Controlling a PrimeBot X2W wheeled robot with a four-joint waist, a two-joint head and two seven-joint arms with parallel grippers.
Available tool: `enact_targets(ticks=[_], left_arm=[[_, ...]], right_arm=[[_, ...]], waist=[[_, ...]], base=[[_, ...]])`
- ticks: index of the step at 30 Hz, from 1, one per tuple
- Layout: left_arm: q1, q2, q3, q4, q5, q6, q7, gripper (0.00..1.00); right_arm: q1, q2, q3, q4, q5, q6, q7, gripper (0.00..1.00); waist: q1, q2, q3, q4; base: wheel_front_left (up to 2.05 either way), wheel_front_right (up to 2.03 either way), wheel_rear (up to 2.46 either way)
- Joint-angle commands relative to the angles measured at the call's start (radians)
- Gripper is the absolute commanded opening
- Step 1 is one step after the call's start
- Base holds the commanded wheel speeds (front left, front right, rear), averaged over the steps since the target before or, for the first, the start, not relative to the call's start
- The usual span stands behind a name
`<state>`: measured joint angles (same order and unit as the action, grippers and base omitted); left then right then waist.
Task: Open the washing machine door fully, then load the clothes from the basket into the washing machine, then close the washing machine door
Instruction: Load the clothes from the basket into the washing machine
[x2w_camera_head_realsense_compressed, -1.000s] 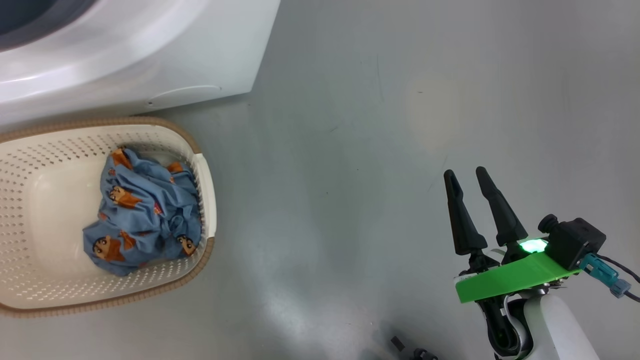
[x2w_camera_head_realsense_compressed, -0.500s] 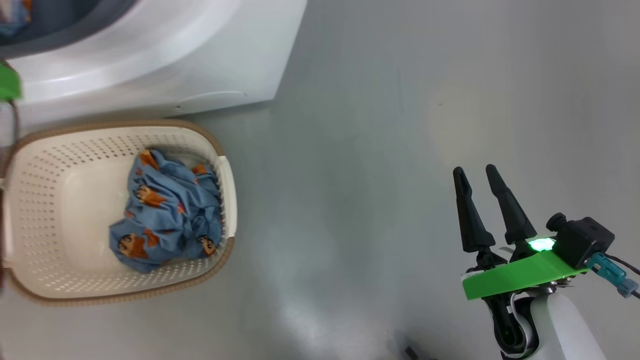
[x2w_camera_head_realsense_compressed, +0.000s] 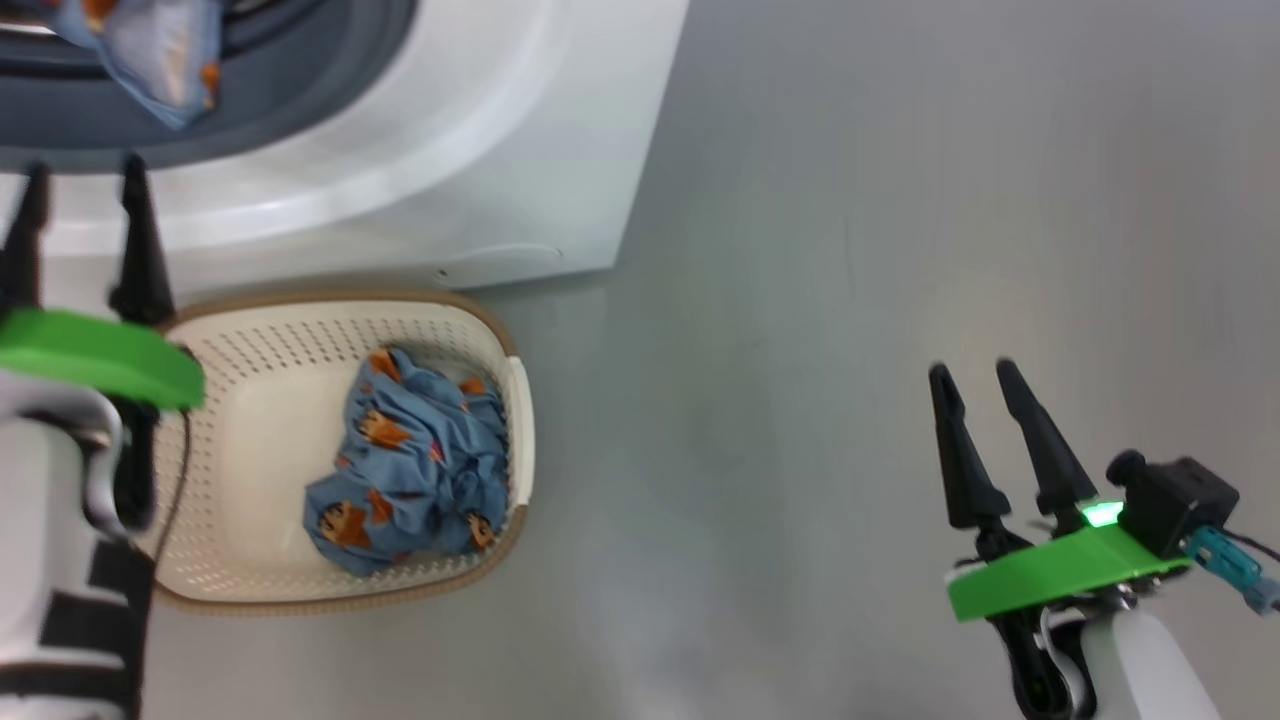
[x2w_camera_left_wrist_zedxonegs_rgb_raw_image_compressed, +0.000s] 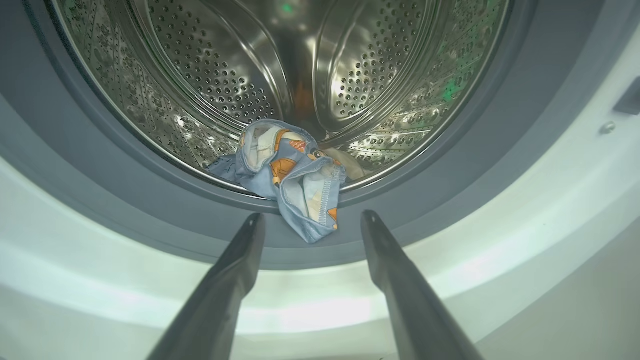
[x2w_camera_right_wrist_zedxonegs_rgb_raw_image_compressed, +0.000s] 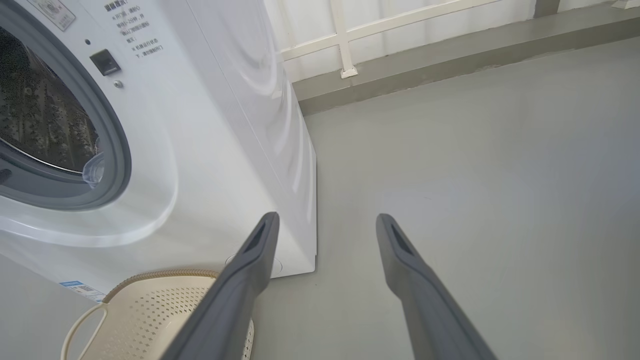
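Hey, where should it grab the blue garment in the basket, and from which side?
Probably pinch the raised crumpled folds at the middle of the blue garment, coming straight down from above. It lies bunched against the basket wall by the white handle, so the walls block a sideways approach.

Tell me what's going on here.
Laundry loading is under way. The washing machine stands open; one garment lies at the mouth of the drum, drooping over the seal. The left gripper hovers before it, jaws open and empty. More clothes sit in the basket. The right gripper hangs open over the floor.
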<state>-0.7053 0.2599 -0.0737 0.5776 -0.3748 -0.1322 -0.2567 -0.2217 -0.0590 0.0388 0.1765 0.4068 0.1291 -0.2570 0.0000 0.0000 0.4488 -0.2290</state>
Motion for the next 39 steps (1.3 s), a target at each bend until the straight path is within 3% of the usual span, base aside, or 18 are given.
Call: enact_targets(ticks=[1, 10, 18, 39], left_arm=[[0.031, 0.029, 0.037, -0.037, 0.013, 0.002, -0.005, 1.0], [0.208, -0.026, 0.06, -0.109, 0.038, 0.002, -0.005, 1.0], [0.359, -0.027, 0.078, -0.169, 0.059, 0.002, -0.005, 1.0], [0.708, -0.088, 0.178, -0.396, 0.084, 0.002, -0.005, 1.0]], right_arm=[[0.033, -0.015, 0.01, -0.014, -0.01, 0.002, -0.005, 1.0], [0.091, -0.07, -0.009, 0.009, 0.004, 0.002, -0.005, 1.0], [0.138, -0.094, -0.015, 0.01, 0.014, 0.002, -0.005, 1.0], [0.271, -0.141, -0.051, 0.006, 0.046, 0.002, -0.005, 1.0]], waist=[[0.0, 0.0, -0.054, 0.038], [0.0, 0.0, -0.168, 0.09], [0.0, 0.0, -0.237, 0.112], [0.0, 0.0, -0.335, 0.137]], base=[[0.0, 0.0, 0.0], [0.0, 0.0, 0.0], [0.0, 0.0, 0.0], [0.0, 0.0, 0.0]])
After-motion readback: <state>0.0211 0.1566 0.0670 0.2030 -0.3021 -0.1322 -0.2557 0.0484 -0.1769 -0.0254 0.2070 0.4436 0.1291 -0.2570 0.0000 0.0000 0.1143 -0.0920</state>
